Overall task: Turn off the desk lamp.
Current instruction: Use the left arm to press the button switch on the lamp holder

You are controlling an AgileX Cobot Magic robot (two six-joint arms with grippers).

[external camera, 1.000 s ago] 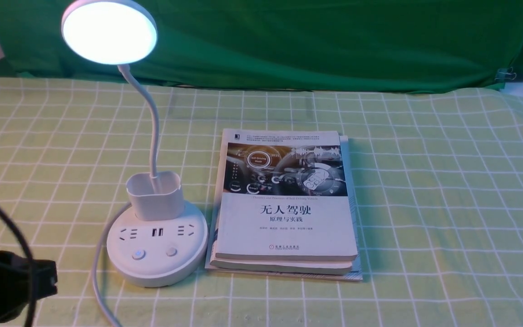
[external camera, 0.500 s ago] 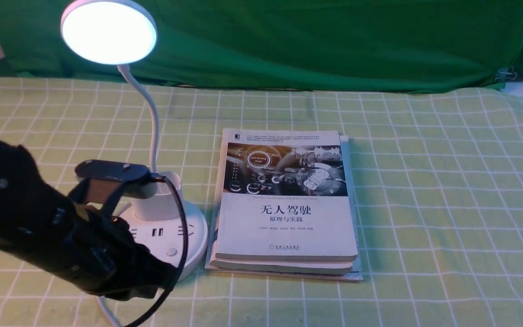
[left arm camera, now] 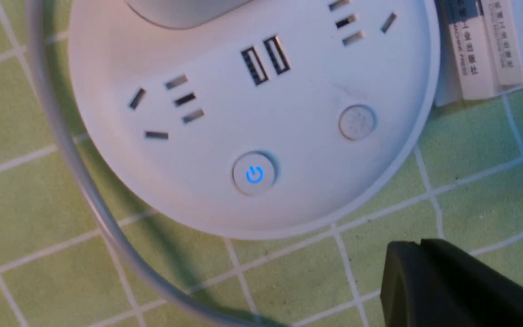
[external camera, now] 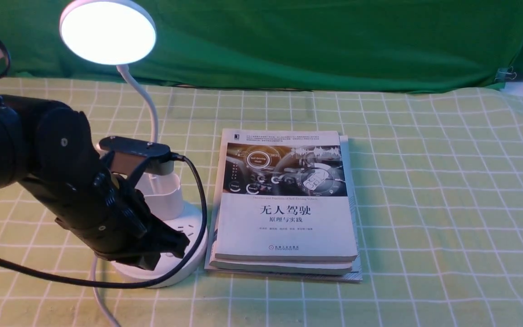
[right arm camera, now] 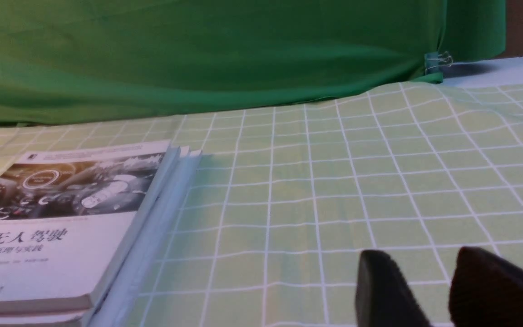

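The white desk lamp is lit: its round disc head (external camera: 108,32) glows at the far left, on a thin bendy neck above the cup holder (external camera: 167,196) and round base (external camera: 192,254). My left gripper (external camera: 177,242) is shut and empty. It hovers over the front of the base and hides the power button in the front view. The left wrist view shows the base (left arm camera: 225,118), a power button (left arm camera: 254,174) lit blue and a plain button (left arm camera: 356,122), with the shut fingertips (left arm camera: 420,247) apart from them over the cloth. My right gripper (right arm camera: 420,255) is open and empty.
A stack of books (external camera: 286,204) lies right beside the lamp base; it also shows in the right wrist view (right arm camera: 61,222). The lamp's white cord (external camera: 98,290) runs off the near edge. A green backdrop (external camera: 316,41) hangs behind the checked cloth.
My left arm has swung in from the lower left corner, down and to the right, over the lamp base, and now hides the power button. The lamp stays lit.
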